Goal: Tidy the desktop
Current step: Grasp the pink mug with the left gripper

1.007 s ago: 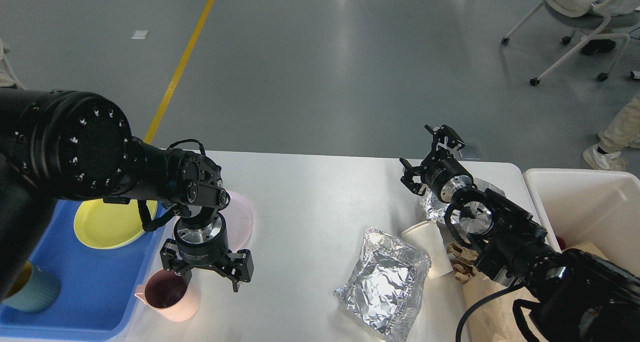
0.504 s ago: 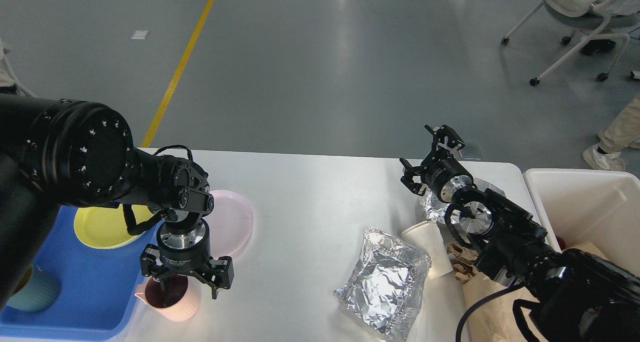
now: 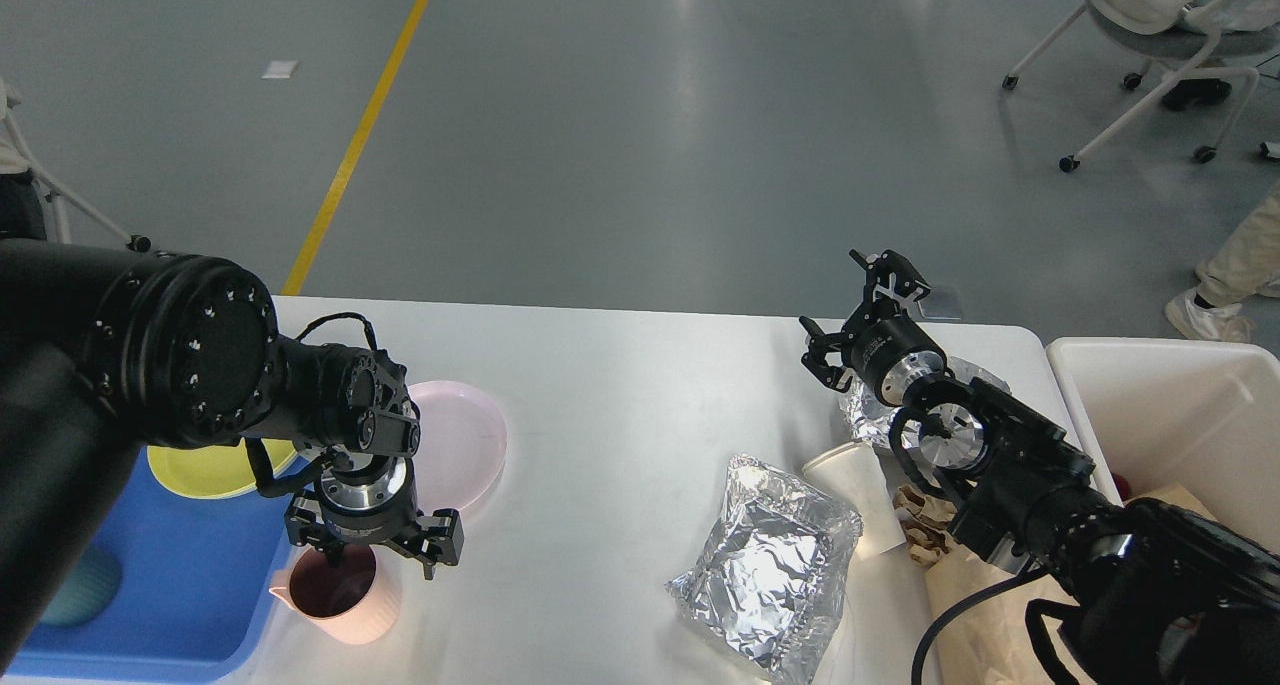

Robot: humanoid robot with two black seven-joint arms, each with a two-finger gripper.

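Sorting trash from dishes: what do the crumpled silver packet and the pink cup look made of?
The silver packet looks like aluminium foil: sharp creases, mirror-like glints. The pink cup looks like matte plastic or glazed ceramic, with a vertically ribbed pastel wall; I can't tell which.

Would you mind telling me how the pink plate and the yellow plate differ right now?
The pink plate lies on the white desktop, while the yellow plate sits in the blue tray. The pink plate is mostly in view, with only its left edge behind the left arm; the yellow plate is largely hidden by that arm. Both are round, shallow, pastel plates lying flat.
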